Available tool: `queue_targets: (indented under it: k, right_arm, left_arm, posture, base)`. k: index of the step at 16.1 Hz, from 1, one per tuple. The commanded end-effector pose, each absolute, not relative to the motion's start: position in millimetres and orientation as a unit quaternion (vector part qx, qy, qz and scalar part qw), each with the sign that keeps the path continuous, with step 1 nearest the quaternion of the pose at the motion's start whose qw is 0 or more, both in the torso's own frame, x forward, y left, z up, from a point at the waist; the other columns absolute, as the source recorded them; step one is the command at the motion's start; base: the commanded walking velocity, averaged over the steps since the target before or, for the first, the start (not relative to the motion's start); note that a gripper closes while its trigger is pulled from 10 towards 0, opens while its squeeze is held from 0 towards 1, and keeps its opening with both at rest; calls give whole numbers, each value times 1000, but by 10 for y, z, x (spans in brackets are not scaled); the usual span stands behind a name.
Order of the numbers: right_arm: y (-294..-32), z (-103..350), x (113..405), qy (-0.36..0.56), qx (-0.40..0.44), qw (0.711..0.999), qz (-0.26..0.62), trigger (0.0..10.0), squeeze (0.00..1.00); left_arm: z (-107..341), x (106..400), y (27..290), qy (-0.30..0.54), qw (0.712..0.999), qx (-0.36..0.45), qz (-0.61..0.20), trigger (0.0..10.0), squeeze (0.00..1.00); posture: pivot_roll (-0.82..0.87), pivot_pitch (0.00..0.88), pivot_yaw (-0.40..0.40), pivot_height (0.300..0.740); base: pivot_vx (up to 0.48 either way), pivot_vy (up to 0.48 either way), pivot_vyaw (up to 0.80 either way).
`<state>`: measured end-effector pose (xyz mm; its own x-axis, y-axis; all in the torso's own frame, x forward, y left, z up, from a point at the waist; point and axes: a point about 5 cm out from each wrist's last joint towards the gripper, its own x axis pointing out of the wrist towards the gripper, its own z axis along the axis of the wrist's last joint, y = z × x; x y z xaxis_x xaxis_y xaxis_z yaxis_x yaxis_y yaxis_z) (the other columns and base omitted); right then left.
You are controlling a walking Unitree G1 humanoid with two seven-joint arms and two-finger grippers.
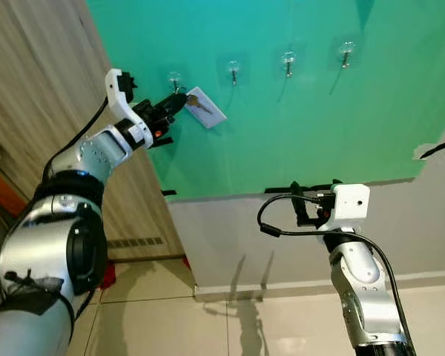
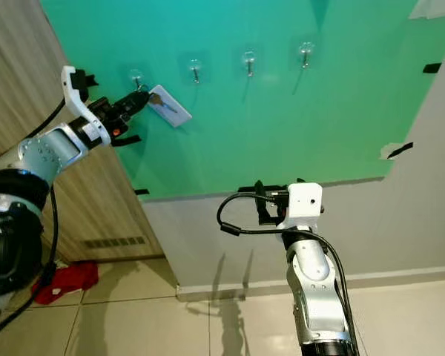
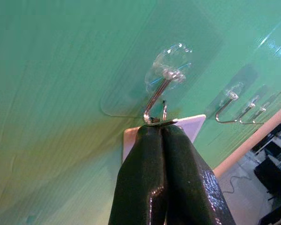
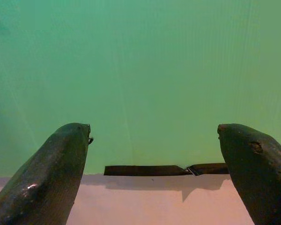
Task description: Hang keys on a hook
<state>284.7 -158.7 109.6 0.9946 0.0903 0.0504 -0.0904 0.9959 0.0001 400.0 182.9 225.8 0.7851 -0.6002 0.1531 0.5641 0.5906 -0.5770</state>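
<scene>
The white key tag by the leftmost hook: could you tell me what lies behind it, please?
Behind the white key tag is the green board. The left gripper, shut on the ring, holds it at the leftmost hook. What the tag covers cannot be seen.

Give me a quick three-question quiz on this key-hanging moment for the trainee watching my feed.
1. True or false: the left gripper is shut on the key ring at the leftmost hook.
2. How many hooks are on the green board?
3. Is the right gripper (a) shut on the white tag, (b) open and facing the board's lower edge, or (c) touching a hook?

Key
1. True.
2. Four.
3. b.
</scene>
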Motion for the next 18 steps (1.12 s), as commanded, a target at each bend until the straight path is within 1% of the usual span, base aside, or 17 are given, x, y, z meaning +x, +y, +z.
queue_targets:
  k: [1,4,8,12,13,14,15,18]
  right_arm:
    - [-1558,1113,2822,-26,10,998,52,10000,0]
    - [-1553,1100,2804,-23,8,998,53,10000,0]
    - [-1560,1089,2794,-20,7,998,54,10000,0]
    - [-1553,1088,2799,-19,7,998,57,10000,0]
    - [-1549,1085,2800,-18,8,998,56,10000,0]
    - [-1546,1083,2799,-18,7,998,56,10000,0]
    - [-1544,1080,2794,-18,7,998,57,10000,0]
    - [-1550,1078,2796,-17,6,998,57,10000,0]
  left_arm:
    - [2288,3981,1950,12,899,-310,-309,10000,0]
    - [2298,3920,2080,-19,907,-293,-301,10000,0]
    - [2279,3840,2136,-26,905,-297,-303,10000,0]
    - [2238,3768,2032,-22,901,-288,-324,10000,0]
    - [2184,3697,1913,-20,912,-218,-346,10000,0]
    - [2164,3660,1851,-21,919,-165,-357,10000,0]
    - [2132,3610,1760,-25,923,-86,-374,10000,0]
    - [2152,3539,1579,-33,920,-4,-391,10000,0]
  posture:
    - [-162,0,145,740]
    - [-158,0,148,740]
    - [-152,0,143,740]
    - [-148,0,144,740]
    - [-145,0,144,740]
    - [-145,0,144,740]
    - [-145,0,144,740]
    - [-148,0,141,740]
  base:
    - [0,0,0]
    - [0,0,0]
    - [0,0,0]
    - [0,0,0]
    - [0,0,0]
    - [0,0,0]
    - [0,0,0]
    - [0,0,0]
